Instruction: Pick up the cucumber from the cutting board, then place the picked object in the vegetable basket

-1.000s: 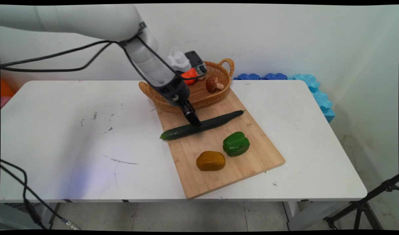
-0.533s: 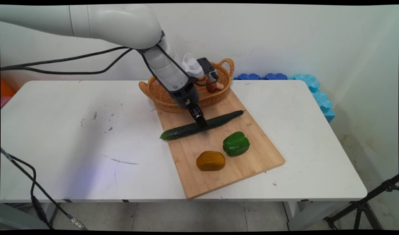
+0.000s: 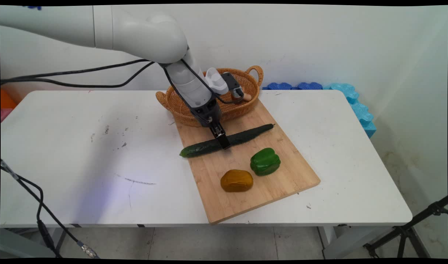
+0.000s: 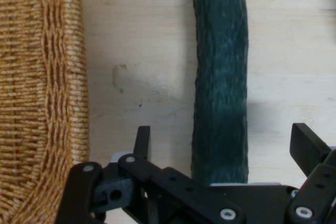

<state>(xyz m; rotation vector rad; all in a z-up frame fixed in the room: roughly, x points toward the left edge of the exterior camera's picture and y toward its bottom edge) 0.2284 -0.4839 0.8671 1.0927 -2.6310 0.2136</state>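
Table: white, scuffed, carrying everything here.
Basket: wicker, at the far end of the board; its woven rim sits close beside the pincer in the hand view.
Board: bamboo, angled across the table, serving as the base for the vegetables.
Cucumber: long, dark green, lying crosswise on the board, its left tip overhanging the edge; seen lengthwise in the hand view.
Pincer: spread wide, a finger on each side of the cucumber's middle, low over it, not yet pinching.
Potato: brown, nearer, apart.
Pepper: green, right of the potato.
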